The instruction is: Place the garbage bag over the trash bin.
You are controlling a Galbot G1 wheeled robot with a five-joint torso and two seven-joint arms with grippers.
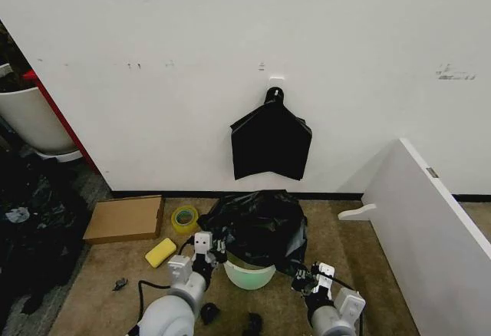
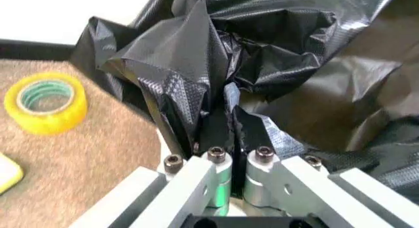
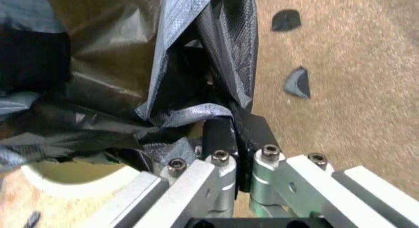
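The glossy black garbage bag (image 1: 257,225) is draped over the top of the white trash bin (image 1: 249,276), whose pale green base shows below the plastic, on the floor by the wall. My left gripper (image 1: 215,250) is at the bag's left edge, shut on a fold of the garbage bag (image 2: 196,66); the film runs between its fingers (image 2: 213,132). My right gripper (image 1: 301,276) is at the bag's right lower edge, shut on the garbage bag (image 3: 131,66), with the trash bin rim (image 3: 65,176) just beside it.
A flat black bundle (image 1: 271,143) hangs from a wall hook above. A cardboard box (image 1: 124,218), a yellow tape roll (image 1: 184,219) and a yellow sponge (image 1: 160,252) lie to the left. A white panel (image 1: 430,228) stands right. Small black scraps (image 1: 209,313) lie near me.
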